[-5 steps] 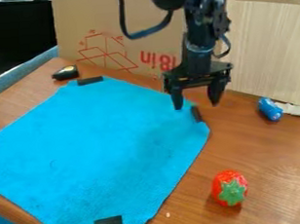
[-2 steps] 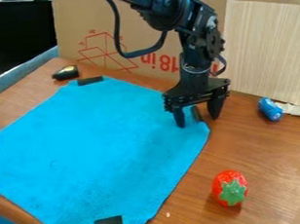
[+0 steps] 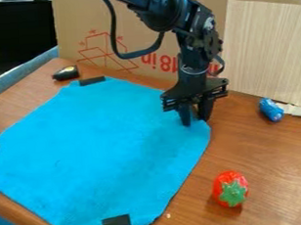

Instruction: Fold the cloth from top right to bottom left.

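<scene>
The blue cloth (image 3: 103, 142) lay spread over the bench (image 3: 262, 164), its left tip running to the view's edge. The hand (image 3: 196, 122) stood at the cloth's right-hand corner, its fingers drawn narrow on a fold of cloth; they covered part of that corner, so how much they pinched was hard to make out. Black patches marked the cloth's upper (image 3: 91, 81), left and lower edges. The arm (image 3: 190, 47) was cut off by the top edge and hid part of the cardboard (image 3: 140, 27). A red strawberry (image 3: 230, 189) sat near the cloth, well apart from a small blue object (image 3: 271, 110) I couldn't identify.
</scene>
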Controlling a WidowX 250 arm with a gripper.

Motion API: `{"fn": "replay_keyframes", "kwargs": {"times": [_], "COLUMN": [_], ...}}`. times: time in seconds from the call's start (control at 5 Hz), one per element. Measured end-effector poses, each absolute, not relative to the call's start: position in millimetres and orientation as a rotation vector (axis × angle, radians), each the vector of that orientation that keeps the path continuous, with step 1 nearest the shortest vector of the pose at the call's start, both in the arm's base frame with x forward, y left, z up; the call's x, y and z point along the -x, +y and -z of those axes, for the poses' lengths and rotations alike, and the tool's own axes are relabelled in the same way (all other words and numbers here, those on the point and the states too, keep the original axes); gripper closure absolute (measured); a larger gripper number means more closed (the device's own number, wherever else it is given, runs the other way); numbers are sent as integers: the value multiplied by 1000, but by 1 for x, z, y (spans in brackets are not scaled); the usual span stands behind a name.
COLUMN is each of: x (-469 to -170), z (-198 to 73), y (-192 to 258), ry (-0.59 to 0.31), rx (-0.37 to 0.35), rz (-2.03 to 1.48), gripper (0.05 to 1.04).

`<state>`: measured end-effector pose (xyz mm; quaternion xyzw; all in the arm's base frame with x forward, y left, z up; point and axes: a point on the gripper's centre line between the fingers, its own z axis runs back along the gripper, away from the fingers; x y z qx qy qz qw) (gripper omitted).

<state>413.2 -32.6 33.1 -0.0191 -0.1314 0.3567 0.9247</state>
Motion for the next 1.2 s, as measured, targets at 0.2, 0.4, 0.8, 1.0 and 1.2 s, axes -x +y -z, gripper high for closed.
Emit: {"fn": "replay_keyframes", "kwargs": {"times": [0.2,0.4,0.8,1.0,1.2], "x": [-411,-406,-389,-370,-352], "z": [-34,-41,-84,-114,-121], "y": [-32,-27,-4,22,43], "ry": [-258,-240,-275,-336,-335], "rx": [66,118,269,332,347], "rz": [-733,-745,-752,-748,-731], "gripper": [889,997,1019,1020,1020]}}
